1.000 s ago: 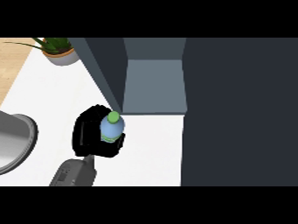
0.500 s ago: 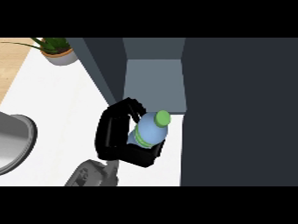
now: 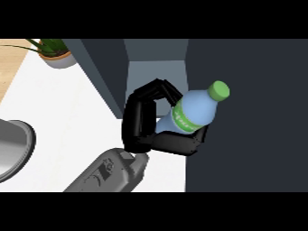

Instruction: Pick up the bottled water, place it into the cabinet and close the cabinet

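Black fingers (image 3: pixel 143 113) of the hand (image 3: pixel 157 131) curl round the bottled water (image 3: pixel 195 113), a pale blue bottle with green label and green cap tilted toward 1 o'clock. It hangs before the cabinet (image 3: pixel 156 74) opening, beside a dark door panel (image 3: pixel 256 117). At 10 o'clock stands a potted plant (image 3: pixel 53 53) on the white counter (image 3: pixel 63 108); at 8 o'clock a grey vessel (image 3: pixel 6 151), perhaps a pot, is cut off.

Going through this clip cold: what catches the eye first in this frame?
The water bottle with its green cap, tilted at mid-frame and held by the black hand, whose fingers curl round it. Behind it stands the open cabinet. A potted plant sits top left, a grey pot at the left edge.
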